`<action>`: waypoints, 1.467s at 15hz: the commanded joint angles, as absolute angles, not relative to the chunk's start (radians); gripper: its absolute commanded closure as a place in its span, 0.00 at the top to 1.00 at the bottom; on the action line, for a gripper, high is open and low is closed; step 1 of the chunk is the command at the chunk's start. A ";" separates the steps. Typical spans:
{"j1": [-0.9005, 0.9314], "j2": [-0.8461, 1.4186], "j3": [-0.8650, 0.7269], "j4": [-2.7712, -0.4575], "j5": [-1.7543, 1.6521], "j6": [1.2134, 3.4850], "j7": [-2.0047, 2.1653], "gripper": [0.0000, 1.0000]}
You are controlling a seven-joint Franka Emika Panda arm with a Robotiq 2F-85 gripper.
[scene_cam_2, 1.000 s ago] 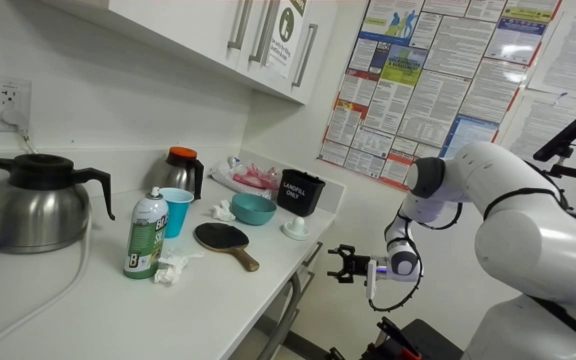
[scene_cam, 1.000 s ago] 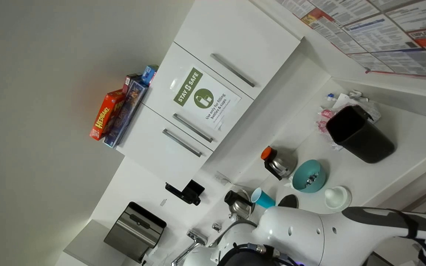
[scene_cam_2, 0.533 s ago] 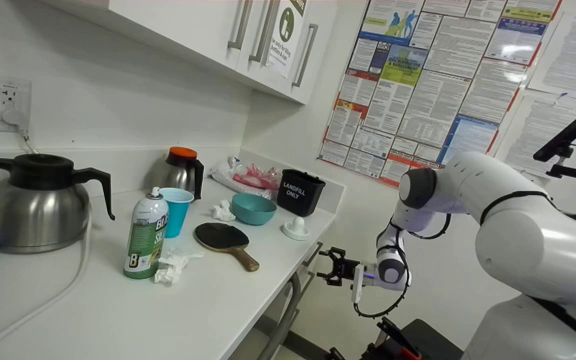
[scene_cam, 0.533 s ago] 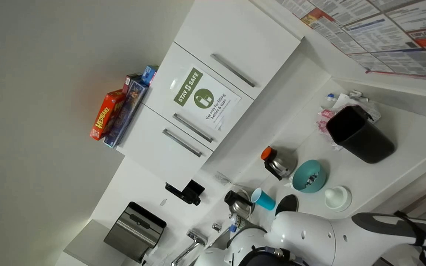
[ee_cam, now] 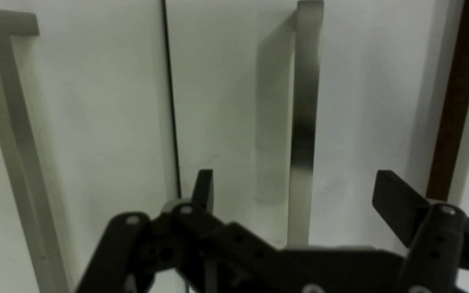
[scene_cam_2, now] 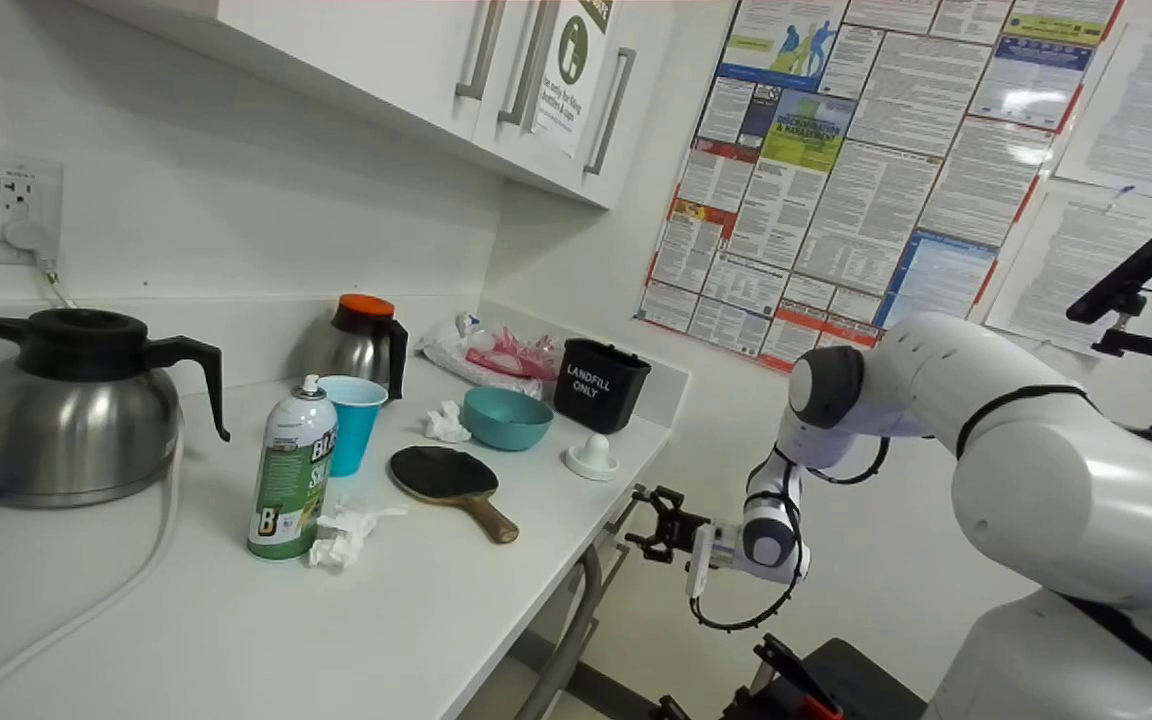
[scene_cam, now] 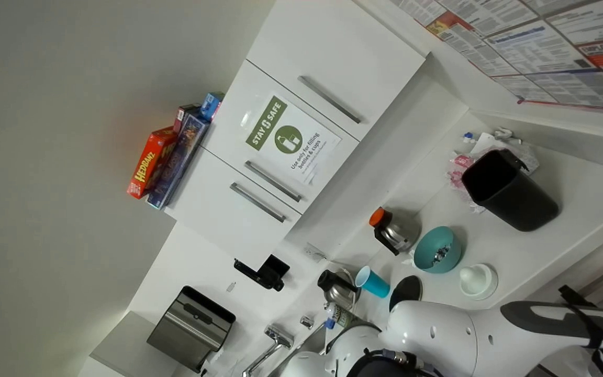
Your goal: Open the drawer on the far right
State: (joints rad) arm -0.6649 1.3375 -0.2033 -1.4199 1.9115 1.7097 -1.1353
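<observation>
The gripper (ee_cam: pixel 294 179) has its two black fingers (ee_cam: pixel 397 207) spread wide apart, and they have hold of nothing. Put the middle of a clock between their tips, with 12 at the top. In the wrist view, a silver handle (ee_cam: pixel 307 77) runs from that gap up to 12 o'clock, with room on both sides of it. I cannot tell if the tips reach past it. The handle is on the drawer (ee_cam: pixel 226 101), whose flat white front is straight ahead of the fingers. A thin black line (ee_cam: pixel 172 110) marks its edge at 10 o'clock, and a dark brown strip (ee_cam: pixel 458 101) lies along its other side at 2 o'clock. A second handle (ee_cam: pixel 25 150) is farther out at 9 o'clock.

In an exterior view, with the same clock, the white counter (scene_cam_2: pixel 416 620) spreads out from 8 to 11 o'clock. On it, a blue-green bowl (scene_cam_2: pixel 507 425) sits at 10, a black bin (scene_cam_2: pixel 602 390) at 11, and a paddle (scene_cam_2: pixel 444 475) lies at 9. Farther out at 9, a spray can (scene_cam_2: pixel 286 510) stands next to a blue cup (scene_cam_2: pixel 356 430). Wall posters (scene_cam_2: pixel 826 230) are at 1, cupboards (scene_cam_2: pixel 396 60) are high up at 11, and the big white arm (scene_cam_2: pixel 1016 460) stretches away toward 3.
</observation>
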 commanded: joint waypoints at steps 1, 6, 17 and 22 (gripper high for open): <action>-0.649 1.364 -0.203 -1.369 1.950 1.725 -1.110 0.75; -0.634 1.372 -0.205 -1.350 1.971 1.722 -1.106 0.41; -0.655 1.375 -0.202 -1.373 1.980 1.688 -1.127 0.04; -0.700 1.407 -0.215 -1.376 1.979 1.621 -1.126 0.04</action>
State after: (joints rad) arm -0.6563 1.3738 -0.2026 -1.3786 1.9741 1.6826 -1.1381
